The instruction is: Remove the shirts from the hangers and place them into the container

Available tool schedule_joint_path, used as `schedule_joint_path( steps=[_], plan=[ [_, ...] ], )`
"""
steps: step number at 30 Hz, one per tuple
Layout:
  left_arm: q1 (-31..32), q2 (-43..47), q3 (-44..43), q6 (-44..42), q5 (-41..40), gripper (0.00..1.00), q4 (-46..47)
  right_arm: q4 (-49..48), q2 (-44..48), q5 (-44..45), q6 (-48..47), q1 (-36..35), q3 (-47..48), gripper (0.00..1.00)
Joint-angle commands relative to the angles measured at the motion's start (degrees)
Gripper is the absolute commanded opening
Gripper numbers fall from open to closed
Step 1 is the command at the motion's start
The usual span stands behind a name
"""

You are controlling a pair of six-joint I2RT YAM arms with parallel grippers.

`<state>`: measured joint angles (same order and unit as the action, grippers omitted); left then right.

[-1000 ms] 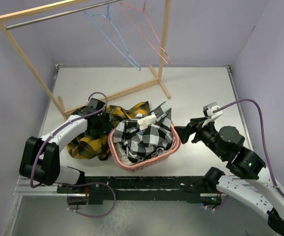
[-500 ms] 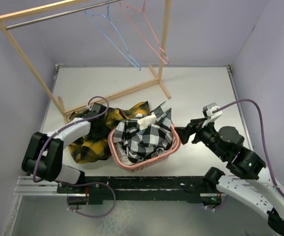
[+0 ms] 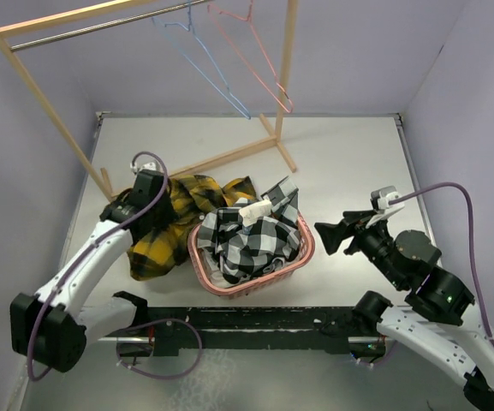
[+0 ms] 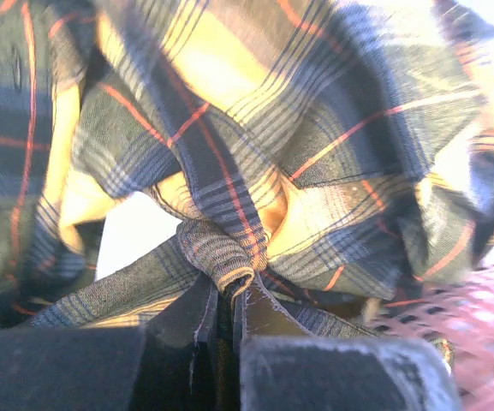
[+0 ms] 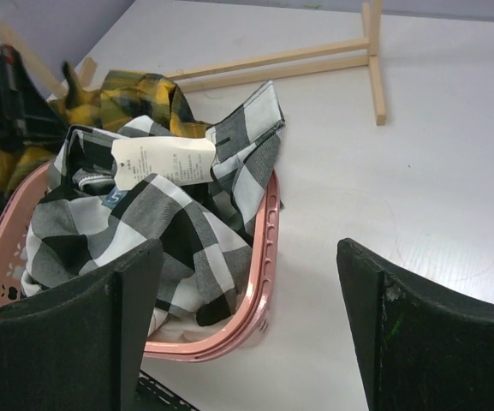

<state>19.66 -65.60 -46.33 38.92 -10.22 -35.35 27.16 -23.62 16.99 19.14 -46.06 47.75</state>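
Observation:
The yellow and dark checked shirt (image 3: 165, 231) lies heaped on the table left of the pink container (image 3: 305, 248), one part draped toward its rim. My left gripper (image 3: 148, 195) is shut on a fold of this shirt (image 4: 315, 154), the cloth pinched between the fingertips (image 4: 229, 291). The black and white checked shirt (image 3: 251, 241) fills the container, a paper tag on top, and one end hangs over the back rim. My right gripper (image 3: 328, 233) hangs open to the right of the container (image 5: 268, 248), holding nothing. The light blue hanger (image 3: 212, 77) and the pink hanger (image 3: 286, 106) hang bare on the rod.
The wooden rack (image 3: 285, 68) stands at the back, its foot bars (image 5: 272, 62) reaching across the table behind the container. Purple walls close in the left, back and right sides. The container's slotted wall (image 4: 486, 317) shows just right of my left gripper.
My left gripper has shut on the yellow shirt and risen, pulling the cloth up. The right arm has shifted slightly right. The blue hanger has swung slightly.

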Motion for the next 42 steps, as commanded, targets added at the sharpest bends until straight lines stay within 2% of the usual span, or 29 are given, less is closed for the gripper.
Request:
schedule_joint_path(
  steps=[1,7,13,18,28,31,36,39,42],
  plan=[
    [0.2,8.4,-12.5,-4.6,-7.6,0.0,-5.1,-1.3,0.8,2.2,1.6,0.0,0.6,0.84],
    [0.1,8.9,-31.8,-10.6,-14.3,0.0,-11.1,-1.7,0.9,2.7,2.1,0.0,0.4,0.84],
    [0.1,4.2,-49.3,-15.3,-13.5,0.0,-12.9,-1.7,0.8,3.3,2.3,0.0,0.5,0.84],
    [0.2,-0.7,-61.9,-16.4,-5.7,0.0,-14.6,-1.8,0.9,3.6,2.4,0.0,0.5,0.84],
    [0.1,-2.6,-72.7,-15.3,11.5,0.0,-4.7,-2.9,-0.4,3.4,2.6,0.0,-0.2,0.84],
    [0.1,-4.9,-78.1,-13.0,19.5,0.0,-3.0,-2.9,-1.8,3.3,2.6,0.0,-0.1,0.84],
    [0.1,-5.1,-78.8,-4.9,32.5,0.0,4.2,-3.6,-2.4,3.4,2.9,0.0,-0.4,0.84],
    [0.1,-5.3,-79.7,-1.1,37.0,0.0,9.2,-3.6,-2.1,4.1,2.8,0.0,-0.1,0.84],
    [0.1,-7.0,-86.0,-0.1,37.7,0.0,10.6,-3.2,-1.9,4.8,2.4,0.0,0.4,0.84]
  ],
)
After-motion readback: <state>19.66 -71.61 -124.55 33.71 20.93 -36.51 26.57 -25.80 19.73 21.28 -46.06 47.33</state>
